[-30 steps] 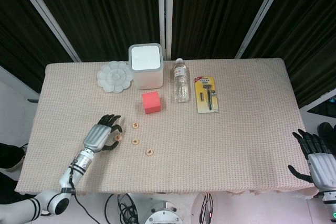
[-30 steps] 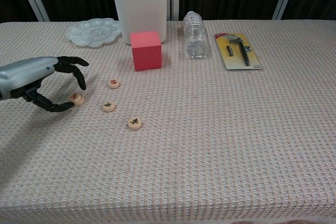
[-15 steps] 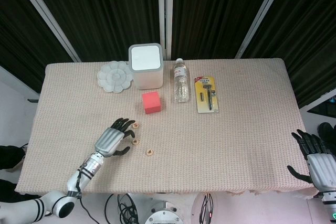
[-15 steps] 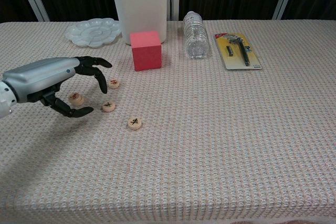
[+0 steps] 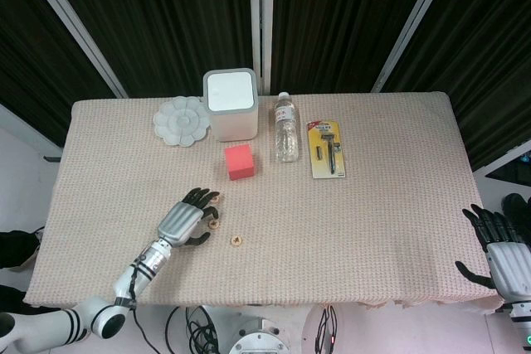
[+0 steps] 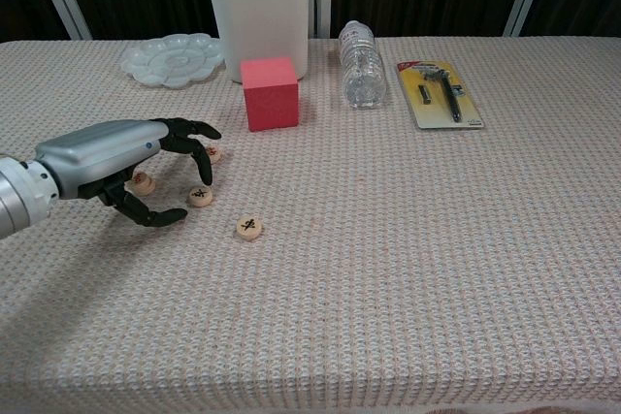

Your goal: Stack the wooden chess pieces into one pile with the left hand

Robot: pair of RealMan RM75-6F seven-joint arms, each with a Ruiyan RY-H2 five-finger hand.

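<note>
We judge the stacking barely begun: three wooden chess pieces lie flat and apart near the worktop's front-left part, with two more stacked at the left. Our left hand (image 6: 126, 167) arches over them, fingers spread and curled down, gripping nothing we can see. Its fingertips (image 6: 206, 177) reach just beside the middle piece (image 6: 200, 196); the rear piece (image 6: 212, 153) and the left stack (image 6: 143, 181) sit partly hidden by it, the front piece (image 6: 249, 228) clear. Our right hand (image 5: 498, 256) hangs open off the front-right corner. Three pieces remain to be stacked.
</note>
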